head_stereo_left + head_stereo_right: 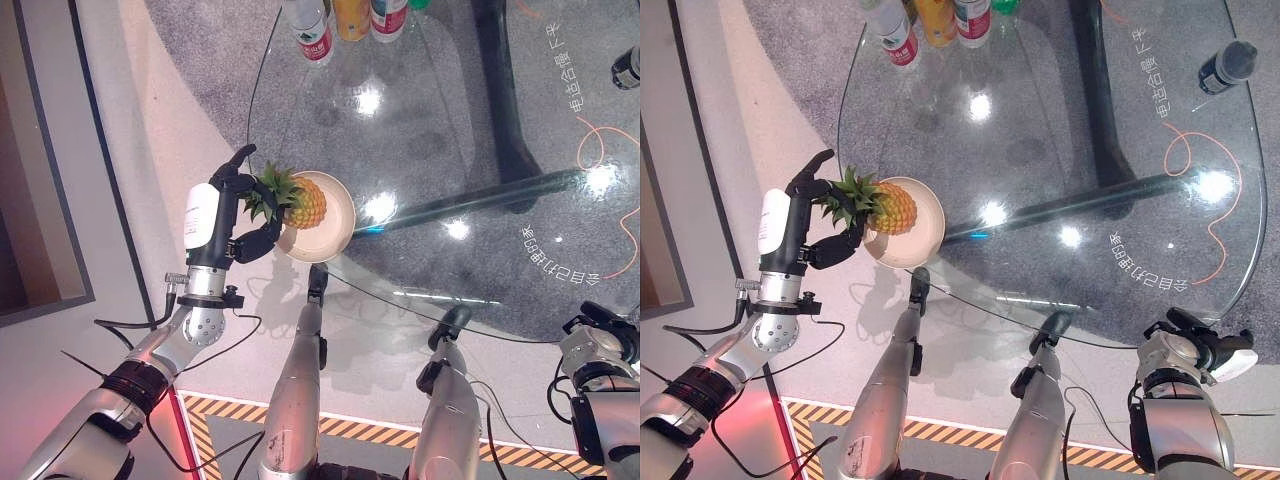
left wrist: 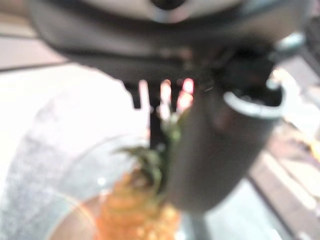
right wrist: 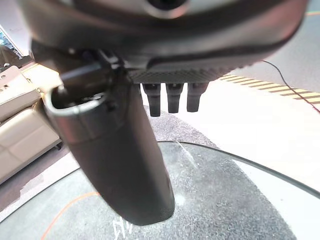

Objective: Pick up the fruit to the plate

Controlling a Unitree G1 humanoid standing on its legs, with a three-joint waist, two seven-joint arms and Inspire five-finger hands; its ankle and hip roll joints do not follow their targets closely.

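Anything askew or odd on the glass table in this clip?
The plate sits at the very edge of the glass table, its near rim at or over the lip. The pineapple stands roughly upright in it, leafy crown sticking up into the left hand. Nothing is spilled.

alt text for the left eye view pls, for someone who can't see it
The robot's left hand curls round the leafy crown of a pineapple standing on a cream plate at the near edge of a round glass table. Bottles stand at the table's far edge, and the right hand hangs idle off to the right.
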